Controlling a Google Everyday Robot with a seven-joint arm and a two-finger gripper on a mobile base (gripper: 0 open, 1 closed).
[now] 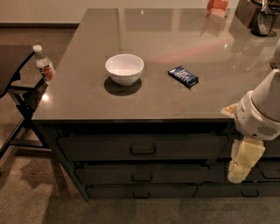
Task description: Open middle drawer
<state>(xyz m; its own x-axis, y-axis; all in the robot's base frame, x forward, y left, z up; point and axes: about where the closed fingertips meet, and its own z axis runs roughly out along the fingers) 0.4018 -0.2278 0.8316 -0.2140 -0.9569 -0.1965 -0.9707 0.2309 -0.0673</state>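
The middle drawer is a wide dark front under the counter, between a taller front above and a thinner front below. It is closed, with a small black loop handle at its centre. My gripper is cream-coloured and hangs down from the white wrist at the right. It is in front of the right column of drawers, about level with the counter top and far to the right of the middle drawer's handle. It holds nothing that I can see.
On the grey counter stand a white bowl and a dark blue packet. A water bottle rests on a black folding stand at the left. An orange box and dark vessel are at the back right.
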